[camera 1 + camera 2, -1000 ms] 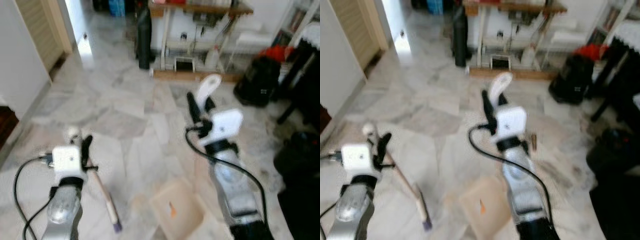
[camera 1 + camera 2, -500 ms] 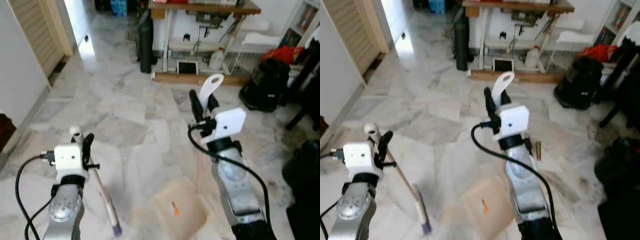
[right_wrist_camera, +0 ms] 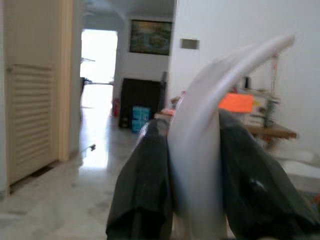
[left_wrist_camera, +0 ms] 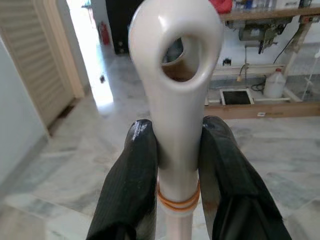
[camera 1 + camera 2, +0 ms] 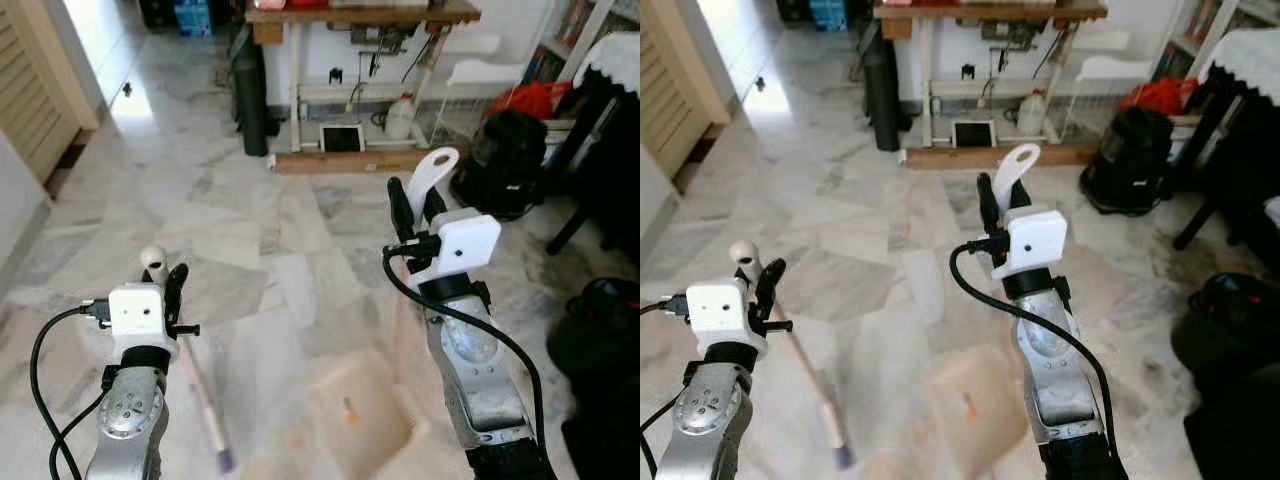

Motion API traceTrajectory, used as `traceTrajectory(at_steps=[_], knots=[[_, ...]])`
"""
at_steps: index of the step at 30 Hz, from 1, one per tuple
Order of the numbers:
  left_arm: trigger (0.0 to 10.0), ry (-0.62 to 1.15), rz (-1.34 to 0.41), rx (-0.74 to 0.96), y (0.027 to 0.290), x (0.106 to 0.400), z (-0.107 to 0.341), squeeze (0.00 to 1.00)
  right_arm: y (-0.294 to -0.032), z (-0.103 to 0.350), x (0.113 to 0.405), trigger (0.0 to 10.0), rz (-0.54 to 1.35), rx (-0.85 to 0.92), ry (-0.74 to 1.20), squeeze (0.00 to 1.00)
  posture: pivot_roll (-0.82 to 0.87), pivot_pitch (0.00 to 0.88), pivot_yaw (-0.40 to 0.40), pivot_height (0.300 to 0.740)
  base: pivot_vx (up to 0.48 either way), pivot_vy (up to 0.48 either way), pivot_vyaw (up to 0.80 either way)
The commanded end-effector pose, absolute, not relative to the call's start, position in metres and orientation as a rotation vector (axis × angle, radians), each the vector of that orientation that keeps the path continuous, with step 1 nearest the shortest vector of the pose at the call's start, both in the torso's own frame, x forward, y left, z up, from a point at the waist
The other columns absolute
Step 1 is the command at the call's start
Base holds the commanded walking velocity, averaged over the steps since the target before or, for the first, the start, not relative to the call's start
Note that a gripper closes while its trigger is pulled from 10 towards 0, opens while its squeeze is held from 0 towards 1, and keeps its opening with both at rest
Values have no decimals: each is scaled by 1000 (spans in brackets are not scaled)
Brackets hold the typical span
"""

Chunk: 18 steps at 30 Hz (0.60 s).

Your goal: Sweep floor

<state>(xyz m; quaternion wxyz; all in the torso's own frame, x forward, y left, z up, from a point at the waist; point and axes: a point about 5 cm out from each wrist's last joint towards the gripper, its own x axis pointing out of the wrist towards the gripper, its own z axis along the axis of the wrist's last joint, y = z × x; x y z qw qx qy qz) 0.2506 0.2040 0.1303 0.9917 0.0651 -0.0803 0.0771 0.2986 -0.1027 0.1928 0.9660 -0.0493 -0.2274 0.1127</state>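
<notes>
Marble floor (image 5: pixel 250 230) (both claws clamping handles)

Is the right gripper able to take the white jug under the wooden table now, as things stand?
Probably not. The right gripper is shut on the dustpan handle, and the white jug stands well beyond it.

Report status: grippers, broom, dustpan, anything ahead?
Left gripper shut on broom handle. Right gripper shut on dustpan handle; dustpan low on marble floor. Table and black bag ahead.
</notes>
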Motion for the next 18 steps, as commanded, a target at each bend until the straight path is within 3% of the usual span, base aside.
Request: traceTrajectory(at_steps=[1, 18], knots=[[10000, -205, 159, 157, 206, 250, 140, 0, -98, 204, 296, 10000, 243, -63, -515, 0, -6, 84, -9, 740, 390, 0, 0], [10000, -208, 155, 157, 205, 251, 141, 0, -96, 204, 297, 10000, 252, -66, -514, 0, -4, 72, -10, 740, 384, 0, 0]])
